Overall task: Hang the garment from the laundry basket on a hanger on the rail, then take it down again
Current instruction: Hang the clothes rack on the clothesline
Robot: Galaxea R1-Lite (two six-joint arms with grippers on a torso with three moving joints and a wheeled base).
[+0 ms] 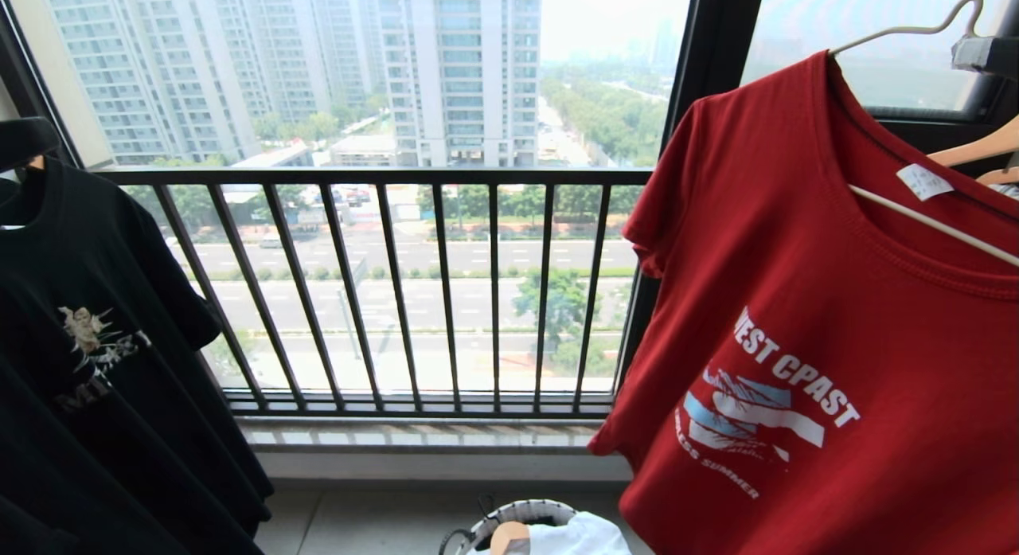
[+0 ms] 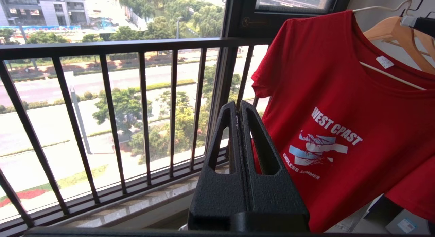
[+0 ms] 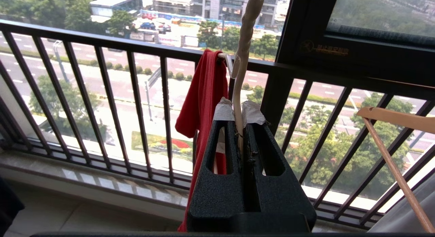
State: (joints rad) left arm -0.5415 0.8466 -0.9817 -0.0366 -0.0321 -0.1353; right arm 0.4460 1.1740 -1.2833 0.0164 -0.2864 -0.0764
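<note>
**Soft shirt, stiff wire: you gripped the wire**

Your right gripper (image 3: pixel 240 130) was clamped on the thin white hanger (image 3: pixel 242 60), carrying the red garment (image 1: pixel 812 316) beside the window. Light, limp cloth would slide; the wire was the sound hold. Your left gripper (image 2: pixel 238 109) was closed, empty.

Left end effector (image 2: pixel 239 109) closed, empty; right end effector (image 3: pixel 240 123) clamped shut, raised.

The scene is lit by hazy daylight through the window (image 1: pixel 414 220); the sky is washed out to near white. The black T-shirt (image 1: pixel 95 364) is rendered almost detailless in shadow. Straight railing bars (image 2: pixel 112 128) are bowed by wide-angle distortion toward the edges.
</note>
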